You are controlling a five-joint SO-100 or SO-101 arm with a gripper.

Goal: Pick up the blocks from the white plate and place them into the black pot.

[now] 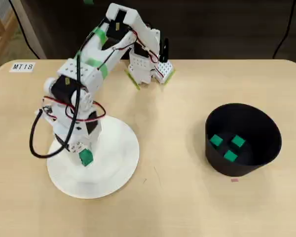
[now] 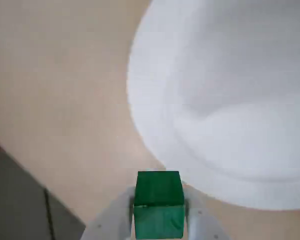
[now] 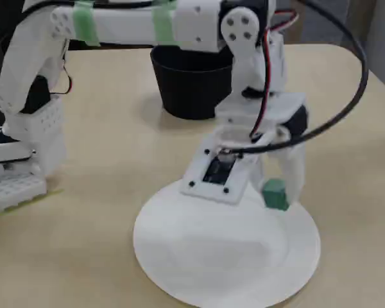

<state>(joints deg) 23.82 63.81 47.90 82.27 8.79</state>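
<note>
Over the white plate (image 1: 116, 163) (image 2: 230, 100) (image 3: 224, 256) my gripper (image 1: 85, 155) (image 2: 159, 210) (image 3: 277, 192) is shut on one green block (image 1: 86, 157) (image 2: 159, 204) (image 3: 275, 194), held a little above the plate's surface. The plate itself looks bare in all views. At the right of the overhead view stands the black pot (image 1: 256, 136) (image 3: 189, 83), with three green blocks (image 1: 230, 148) lying on its dark floor. In the fixed view the pot sits behind my arm and its inside is hidden.
The arm's white base (image 1: 148, 69) (image 3: 19, 160) is clamped at the table's far edge. A small label reading MT18 (image 1: 22, 66) lies near the left corner in the overhead view. Bare tan tabletop (image 1: 172, 148) lies between plate and pot.
</note>
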